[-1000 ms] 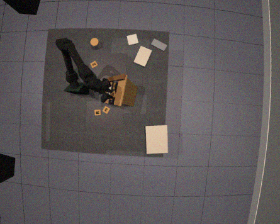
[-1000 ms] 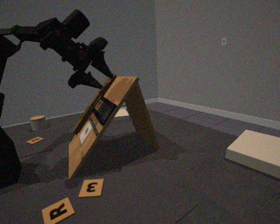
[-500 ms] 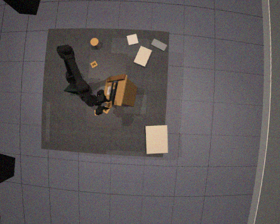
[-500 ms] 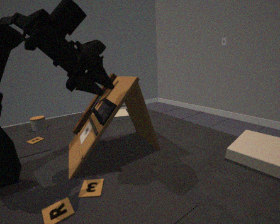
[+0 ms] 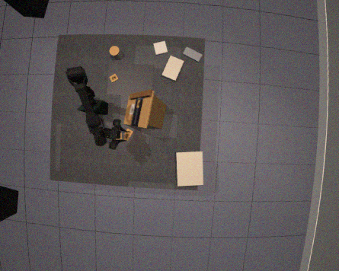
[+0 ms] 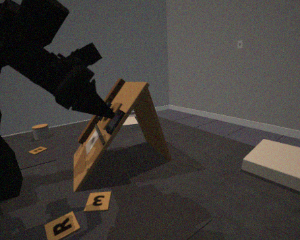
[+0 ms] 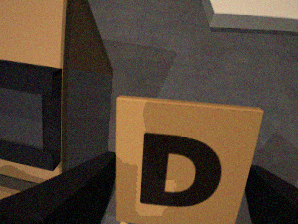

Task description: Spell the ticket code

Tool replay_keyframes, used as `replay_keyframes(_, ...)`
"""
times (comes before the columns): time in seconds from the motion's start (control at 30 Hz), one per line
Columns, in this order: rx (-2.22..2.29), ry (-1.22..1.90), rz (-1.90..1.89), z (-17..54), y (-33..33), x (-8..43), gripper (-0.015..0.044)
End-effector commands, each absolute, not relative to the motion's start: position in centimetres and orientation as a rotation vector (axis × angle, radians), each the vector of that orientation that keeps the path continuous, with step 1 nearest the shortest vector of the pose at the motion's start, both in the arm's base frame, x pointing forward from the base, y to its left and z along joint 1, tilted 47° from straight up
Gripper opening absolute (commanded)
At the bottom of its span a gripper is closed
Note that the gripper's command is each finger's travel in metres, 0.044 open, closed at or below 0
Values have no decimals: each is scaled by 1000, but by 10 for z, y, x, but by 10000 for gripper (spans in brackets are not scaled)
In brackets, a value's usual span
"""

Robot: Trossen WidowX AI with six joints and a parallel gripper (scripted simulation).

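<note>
Dark grey worktop (image 5: 76,164) (image 6: 182,216) on tiled floor (image 5: 255,114) (image 6: 205,125); top view: wooden board (image 5: 145,112) (image 6: 133,89) (image 7: 30,30) mid-top, pale slab (image 5: 190,168) (image 6: 280,162) (image 7: 255,9) at lower right corner, round-topped cylinder (image 5: 114,51) (image 6: 40,131) near upper left corner. Exterior: gripper (image 5: 122,134) (image 6: 113,115) (image 7: 181,168) over board's side; R tile (image 6: 62,226) and E tile (image 6: 98,201) flat before board's foot. Wrist: jaws pinching D tile (image 7: 187,155), face visible, board left of it.

black arm bent over, wrist angled downward, gripper (image 5: 125,135) (image 6: 114,115) (image 7: 181,168) closed on something.
</note>
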State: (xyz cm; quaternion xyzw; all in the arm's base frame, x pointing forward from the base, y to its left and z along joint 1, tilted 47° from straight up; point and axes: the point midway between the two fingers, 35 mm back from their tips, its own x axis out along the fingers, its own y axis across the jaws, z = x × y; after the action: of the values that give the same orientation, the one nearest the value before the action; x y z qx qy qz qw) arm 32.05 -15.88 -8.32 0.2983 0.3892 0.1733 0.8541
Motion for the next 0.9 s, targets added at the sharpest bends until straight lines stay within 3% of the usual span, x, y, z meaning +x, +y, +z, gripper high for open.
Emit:
replay_keyframes(0.0, 719, 800, 340, -98, -165, 310, 0)
replay_keyframes(0.87, 736, 795, 337, -126, -139, 342, 0)
